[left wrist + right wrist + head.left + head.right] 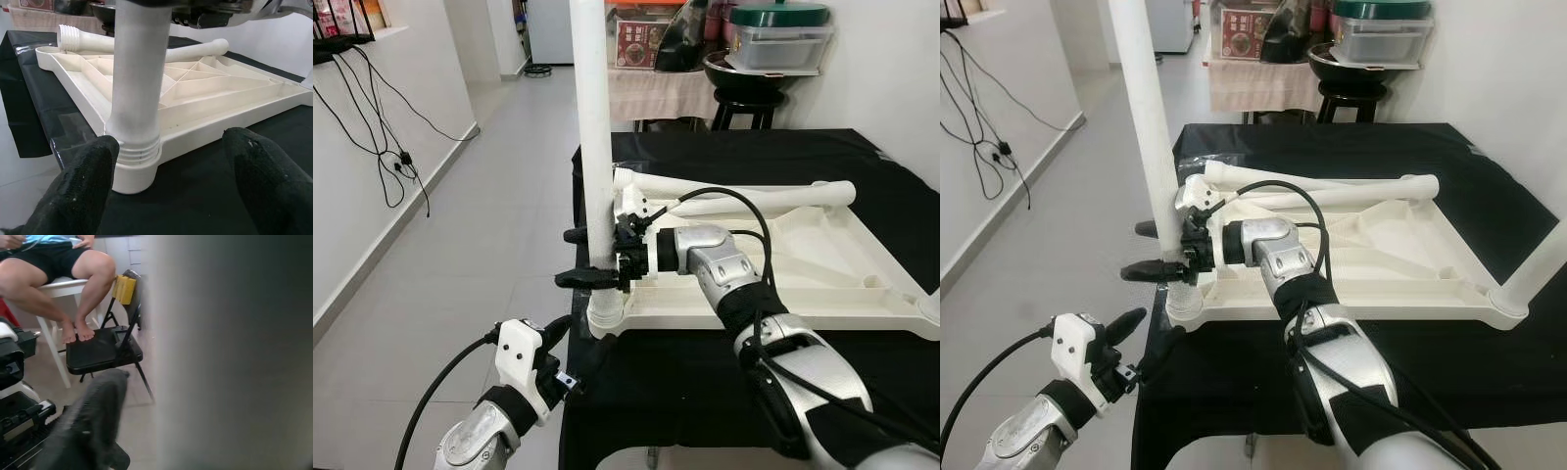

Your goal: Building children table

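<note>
Tabletop (822,264) upside-down on black cloth (705,362) (tiled floor (499,225) alongside).

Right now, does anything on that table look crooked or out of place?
Nothing is damaged or spilled. The upright leg leans slightly in its corner socket, held by the right end effector. Two loose legs lie across the upturned tabletop.
</note>
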Robot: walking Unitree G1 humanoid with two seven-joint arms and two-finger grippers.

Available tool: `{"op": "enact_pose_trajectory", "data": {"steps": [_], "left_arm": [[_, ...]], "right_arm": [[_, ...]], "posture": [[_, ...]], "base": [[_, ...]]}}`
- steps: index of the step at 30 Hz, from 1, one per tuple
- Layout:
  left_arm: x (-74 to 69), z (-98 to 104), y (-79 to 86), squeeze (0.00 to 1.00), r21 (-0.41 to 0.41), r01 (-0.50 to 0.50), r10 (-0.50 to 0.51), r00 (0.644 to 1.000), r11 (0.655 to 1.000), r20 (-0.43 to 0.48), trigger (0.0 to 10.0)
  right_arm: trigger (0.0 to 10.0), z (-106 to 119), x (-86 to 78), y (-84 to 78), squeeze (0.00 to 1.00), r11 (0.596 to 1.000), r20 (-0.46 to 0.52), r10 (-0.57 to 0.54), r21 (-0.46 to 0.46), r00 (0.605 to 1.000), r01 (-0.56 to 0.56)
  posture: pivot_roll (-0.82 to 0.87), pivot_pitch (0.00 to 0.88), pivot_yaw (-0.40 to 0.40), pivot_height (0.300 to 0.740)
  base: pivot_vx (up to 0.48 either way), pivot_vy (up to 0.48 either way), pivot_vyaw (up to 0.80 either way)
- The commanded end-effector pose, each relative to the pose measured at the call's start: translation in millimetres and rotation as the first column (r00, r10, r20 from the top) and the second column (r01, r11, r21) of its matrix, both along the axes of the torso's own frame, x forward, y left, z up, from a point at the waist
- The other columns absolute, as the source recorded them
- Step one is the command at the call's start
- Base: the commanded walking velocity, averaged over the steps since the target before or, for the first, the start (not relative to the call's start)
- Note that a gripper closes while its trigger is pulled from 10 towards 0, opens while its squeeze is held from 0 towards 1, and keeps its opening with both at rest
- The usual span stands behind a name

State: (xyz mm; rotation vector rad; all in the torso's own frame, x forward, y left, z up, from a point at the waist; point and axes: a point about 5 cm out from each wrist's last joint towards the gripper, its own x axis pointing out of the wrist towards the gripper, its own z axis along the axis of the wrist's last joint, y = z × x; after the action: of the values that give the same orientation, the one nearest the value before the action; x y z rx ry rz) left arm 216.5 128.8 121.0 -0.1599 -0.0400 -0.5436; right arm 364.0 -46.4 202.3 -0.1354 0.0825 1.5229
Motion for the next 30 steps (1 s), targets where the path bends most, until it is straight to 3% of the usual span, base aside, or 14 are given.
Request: {"op": "enact_pose_trajectory", "data": {"steps": [1,8,11,12,15,16,17,18,19,20,21,28,29,30], "left_arm": [[-1.6,-0.6,-0.6,0.00,-0.005,0.002,-0.002,1.000,1.000,-0.012,10.0],[-2.1,-0.2,-1.2,0.00,-0.009,0.004,-0.004,1.000,1.000,-0.013,10.0],[-2.9,0.5,-1.7,0.00,-0.011,0.007,-0.007,1.000,1.000,-0.013,10.0],[-4.1,0.8,-1.4,0.00,-0.012,0.007,-0.008,1.000,1.000,-0.012,10.0],[-4.1,0.8,-1.4,0.00,-0.012,0.007,-0.008,1.000,1.000,-0.012,10.0],[-5.5,1.1,-0.6,0.00,-0.012,0.007,-0.007,1.000,1.000,-0.012,10.0],[-6.3,1.4,0.8,0.00,-0.013,0.007,-0.007,1.000,1.000,-0.013,10.0],[-6.3,1.4,0.8,0.00,-0.013,0.007,-0.007,1.000,1.000,-0.013,10.0],[-6.7,1.7,1.8,0.00,-0.014,0.007,-0.007,1.000,1.000,-0.013,10.0],[-6.7,1.3,1.5,0.00,-0.011,0.009,-0.010,1.000,1.000,-0.015,10.0],[-6.2,1.0,1.5,0.00,-0.015,0.012,-0.012,1.000,1.000,-0.019,10.0],[-6.1,-0.2,1.4,0.00,-0.011,0.008,-0.009,1.000,1.000,-0.022,10.0],[-6.3,-0.1,1.6,0.00,-0.012,0.000,0.000,1.000,1.000,-0.021,10.0],[-6.2,-0.1,1.6,0.00,-0.012,-0.003,0.003,1.000,1.000,-0.021,10.0]], "right_arm": [[0.0,-9.2,-6.1,9.6,0.00,0.997,-0.040,0.070,-0.011,0.997,-0.070],[0.0,-11.8,-5.1,-0.7,0.00,0.999,-0.036,0.050,0.021,0.998,-0.049],[0.0,-19.6,-5.6,-11.1,0.00,0.999,-0.019,-0.020,0.048,1.000,0.021],[0.0,-35.3,-8.8,-9.8,0.00,0.991,-0.022,-0.133,0.017,0.991,0.134],[0.0,-35.3,-8.8,-9.8,0.00,0.991,-0.022,-0.133,0.017,0.991,0.134],[0.0,-63.0,-13.2,-2.9,0.00,0.856,-0.017,-0.516,-0.018,0.856,0.516],[0.0,-85.6,-35.2,2.8,0.00,0.762,-0.031,-0.647,-0.069,0.762,0.644],[0.0,-85.6,-35.2,2.8,0.00,0.762,-0.031,-0.647,-0.069,0.762,0.644],[0.0,-96.2,-52.1,4.7,0.00,0.693,-0.041,-0.720,-0.099,0.693,0.714],[0.0,-92.7,-49.3,1.7,0.00,0.659,-0.035,-0.752,-0.089,0.659,0.747],[0.0,-88.0,-44.0,1.5,0.00,0.682,-0.022,-0.731,-0.074,0.682,0.728],[0.0,-84.1,-33.6,5.6,0.00,0.684,-0.011,-0.729,-0.066,0.685,0.727],[3.3,-81.7,-36.8,7.3,0.00,0.668,0.003,-0.742,-0.076,0.670,0.740],[10.0,-76.5,-38.5,8.5,0.15,0.660,0.014,-0.748,-0.077,0.663,0.747]], "posture": [[0.04,0.010,-0.036,0.740],[0.03,0.015,-0.033,0.740],[0.03,0.021,-0.032,0.740],[0.02,0.031,-0.042,0.740],[0.02,0.031,-0.042,0.740],[0.01,0.036,-0.044,0.740],[0.02,0.053,-0.024,0.740],[0.02,0.053,-0.024,0.740],[0.02,0.053,-0.024,0.740],[-0.01,0.027,-0.013,0.740],[-0.01,0.030,-0.017,0.740],[0.01,0.023,-0.022,0.740],[0.01,0.023,-0.022,0.740],[0.01,0.018,-0.023,0.740]], "base": [[0.000,0.000,0.00],[0.000,0.000,0.00],[0.000,0.000,0.00],[0.000,0.000,0.00],[0.000,0.000,0.00],[0.000,0.000,0.00],[0.000,0.000,0.00],[0.000,0.000,0.00],[0.000,0.000,0.00],[0.000,0.000,0.00],[0.000,0.000,0.00],[0.000,0.000,0.00],[0.000,0.000,0.00],[0.000,0.000,0.00]]}}
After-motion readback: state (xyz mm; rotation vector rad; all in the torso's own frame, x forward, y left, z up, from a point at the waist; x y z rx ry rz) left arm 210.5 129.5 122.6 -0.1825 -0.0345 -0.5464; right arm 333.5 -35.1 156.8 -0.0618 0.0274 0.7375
